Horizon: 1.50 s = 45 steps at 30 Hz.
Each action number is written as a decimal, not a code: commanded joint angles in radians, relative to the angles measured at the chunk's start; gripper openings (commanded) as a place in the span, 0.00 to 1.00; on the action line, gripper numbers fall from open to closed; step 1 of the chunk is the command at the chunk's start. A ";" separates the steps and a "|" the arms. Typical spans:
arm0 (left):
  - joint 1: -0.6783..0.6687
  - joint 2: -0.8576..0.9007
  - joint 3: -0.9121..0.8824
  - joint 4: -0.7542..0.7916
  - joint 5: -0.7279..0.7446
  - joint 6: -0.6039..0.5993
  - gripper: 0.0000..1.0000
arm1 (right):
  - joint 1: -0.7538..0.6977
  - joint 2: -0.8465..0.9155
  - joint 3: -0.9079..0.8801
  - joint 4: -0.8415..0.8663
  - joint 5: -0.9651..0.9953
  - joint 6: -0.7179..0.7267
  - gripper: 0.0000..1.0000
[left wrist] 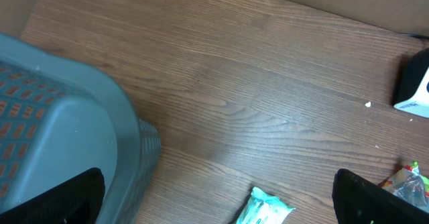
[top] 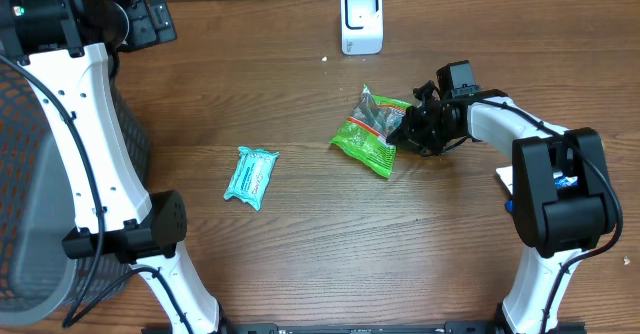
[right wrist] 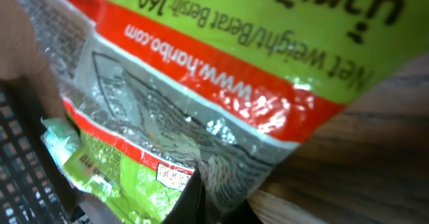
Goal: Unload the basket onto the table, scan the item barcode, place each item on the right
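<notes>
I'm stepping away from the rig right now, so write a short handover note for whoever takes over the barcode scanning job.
Left gripper: open, empty, up at the far left of the table by the basket.
Right gripper: shut on the right edge of the green candy bag.
White scanner: stands at the far edge, apart from the bag. Teal packet: flat on the table left of the bag, untouched.
Done: bag gripped.
Left: lift it and show its barcode to the scanner.
</notes>
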<state>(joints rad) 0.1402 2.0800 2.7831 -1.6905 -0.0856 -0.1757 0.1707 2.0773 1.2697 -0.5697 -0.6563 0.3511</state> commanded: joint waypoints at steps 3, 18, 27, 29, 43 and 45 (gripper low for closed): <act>0.003 0.009 -0.002 0.001 0.005 0.019 1.00 | -0.007 0.017 0.084 -0.087 0.021 -0.120 0.05; 0.003 0.009 -0.002 0.001 0.005 0.019 1.00 | 0.012 0.027 0.080 0.146 0.215 -0.022 0.80; 0.003 0.009 -0.002 0.001 0.005 0.019 1.00 | 0.108 0.090 0.077 0.145 0.254 0.156 0.57; 0.003 0.009 -0.002 0.001 0.005 0.019 1.00 | 0.119 0.102 0.077 0.146 0.303 0.224 0.38; 0.003 0.009 -0.002 0.001 0.005 0.019 0.99 | 0.065 0.076 0.124 0.159 -0.088 0.007 0.04; 0.003 0.009 -0.002 0.001 0.005 0.019 0.99 | 0.047 0.046 0.135 0.140 -0.169 -0.029 0.04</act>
<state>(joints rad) 0.1402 2.0800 2.7831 -1.6905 -0.0856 -0.1753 0.2470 2.1536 1.3670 -0.4198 -0.6262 0.4408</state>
